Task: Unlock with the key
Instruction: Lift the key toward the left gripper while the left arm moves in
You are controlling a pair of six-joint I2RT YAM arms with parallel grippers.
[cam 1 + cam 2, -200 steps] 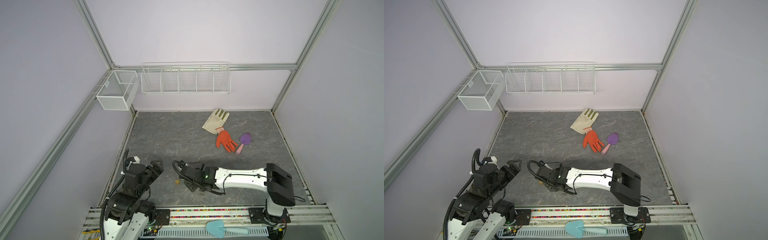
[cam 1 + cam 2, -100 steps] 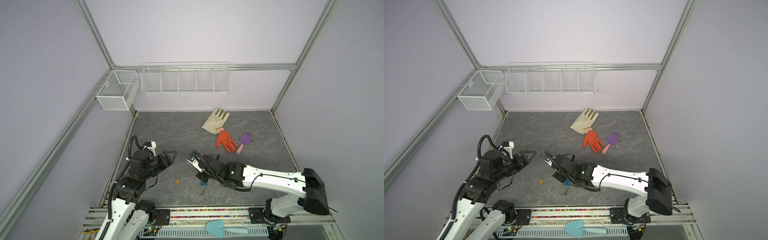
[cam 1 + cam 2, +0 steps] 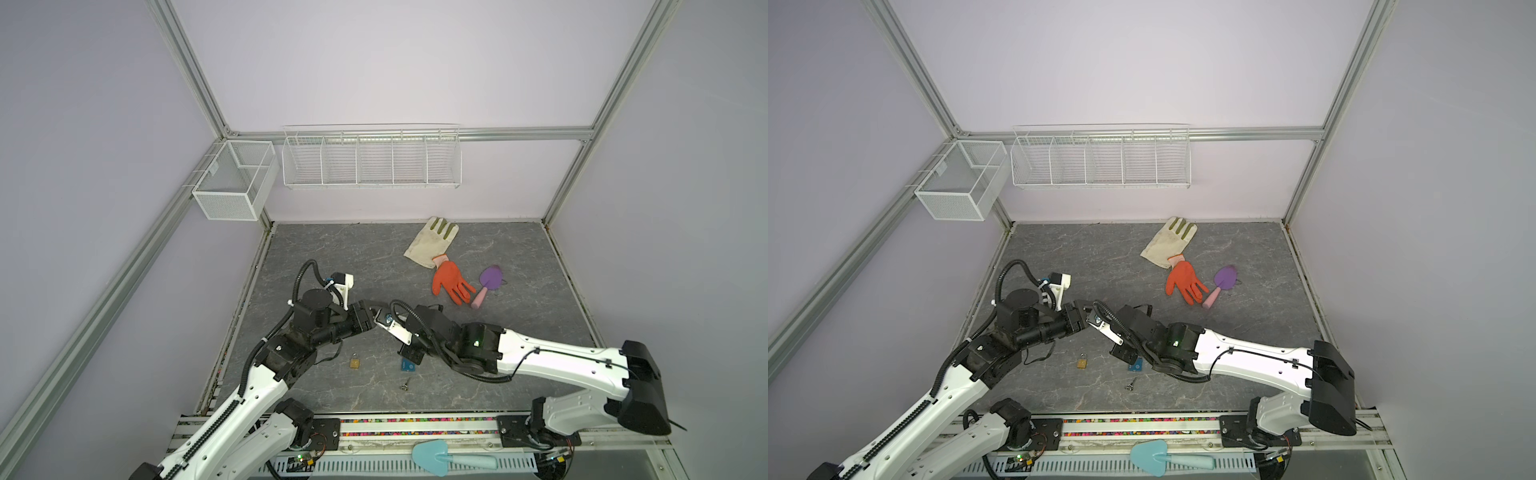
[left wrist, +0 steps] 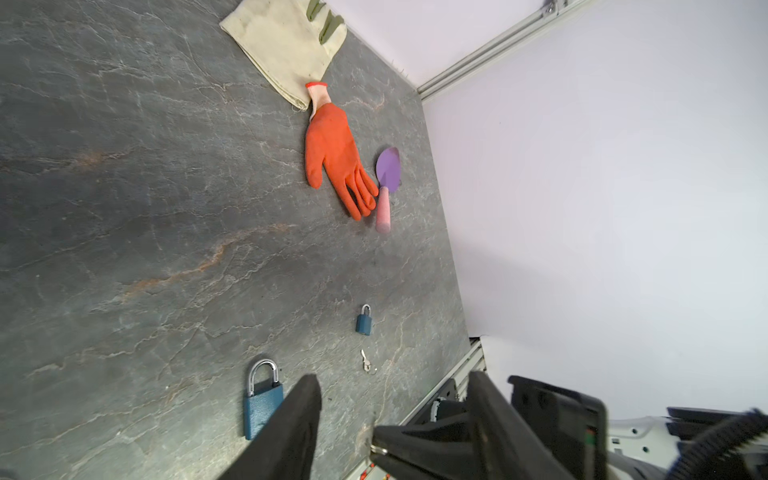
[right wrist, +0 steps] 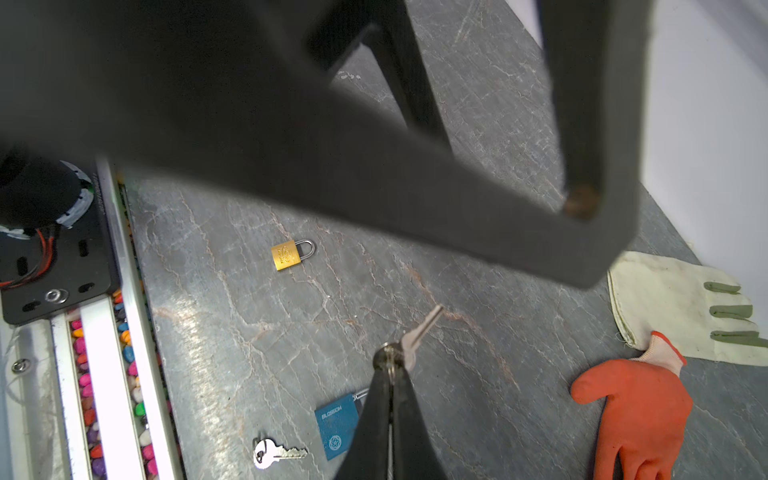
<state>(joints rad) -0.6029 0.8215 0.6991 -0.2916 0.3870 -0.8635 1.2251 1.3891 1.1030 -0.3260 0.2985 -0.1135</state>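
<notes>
Slim silver key [image 5: 423, 329] in right gripper [image 5: 390, 365], square brass padlock [image 5: 286, 257], veined tabletop [image 5: 232, 320]

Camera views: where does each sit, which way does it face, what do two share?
Top views: high over the front rail, facing down toward the back wall; left arm and right arm show.
Left wrist: on the left arm, facing past the open left gripper toward the orange glove.
Right wrist: facing the floor past the right gripper, shut on the key.
Both wrist views share the orange glove.
</notes>
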